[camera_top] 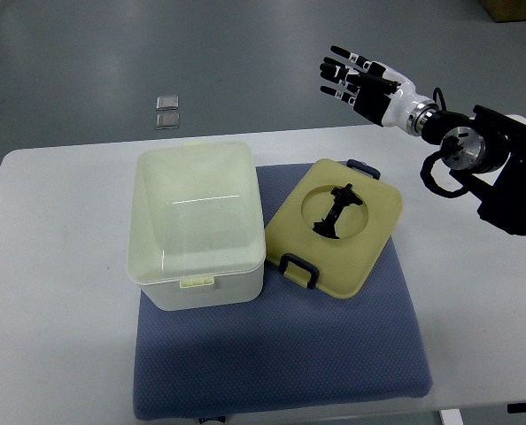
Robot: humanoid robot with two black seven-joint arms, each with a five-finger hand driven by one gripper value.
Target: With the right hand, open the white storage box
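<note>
While the white box [197, 226] sits lidless on the mat [281, 354] for steadiness, the right hand [360, 81] hovers well apart, fingers [338, 71] spread, holding nothing.

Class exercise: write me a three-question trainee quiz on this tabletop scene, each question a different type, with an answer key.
1. True or false: the lid is still on the box.
2. Multiple choice: where is the right hand? A) gripping the lid B) raised in the air, away from the box C) inside the box
3. Fill in: box and lid both rest on a blue ____.

Key: 1 false, it lies beside the box; 2 B, fingers spread, holding nothing; 3 mat.
</note>
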